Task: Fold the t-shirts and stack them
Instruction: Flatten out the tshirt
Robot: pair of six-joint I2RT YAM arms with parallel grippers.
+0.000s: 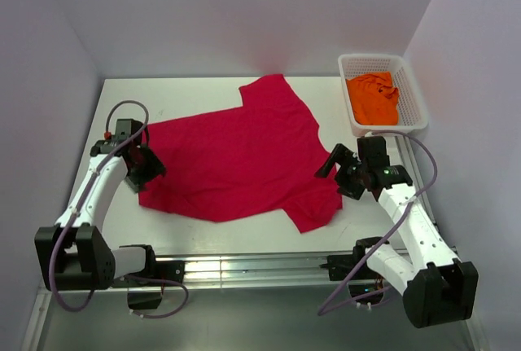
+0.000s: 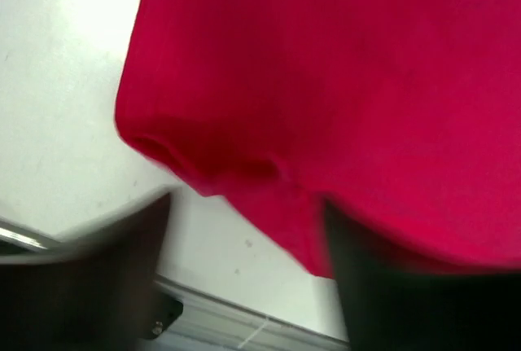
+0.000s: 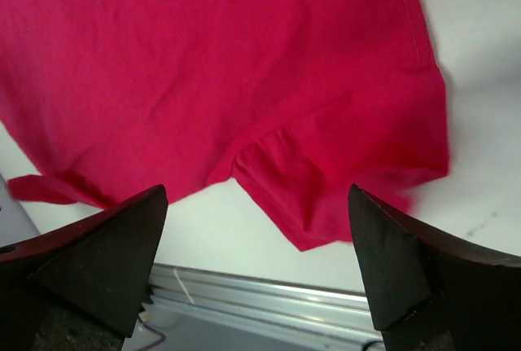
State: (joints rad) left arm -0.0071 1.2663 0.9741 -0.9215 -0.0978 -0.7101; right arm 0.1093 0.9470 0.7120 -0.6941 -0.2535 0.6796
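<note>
crimson t-shirt (image 1: 236,155) lies unfolded mid-frame, orange t-shirt (image 1: 373,98) bunched in basket (image 1: 412,94) upper right; left gripper (image 1: 151,168), right gripper (image 1: 332,173) apart, empty. all folding remains.

Two t-shirts: crimson t-shirt (image 1: 236,155) spread out, orange t-shirt (image 1: 373,98) bunched up.
Crimson: flat mid-table (image 1: 122,94), unfolded, hem to the left, one short sleeve toward the far edge, the other toward the near edge; near-left hem corner slightly curled. Orange: crumpled inside the white mesh basket (image 1: 413,94), far right.

Red t-shirt (image 1: 236,155) flat on table (image 1: 179,94)
</note>
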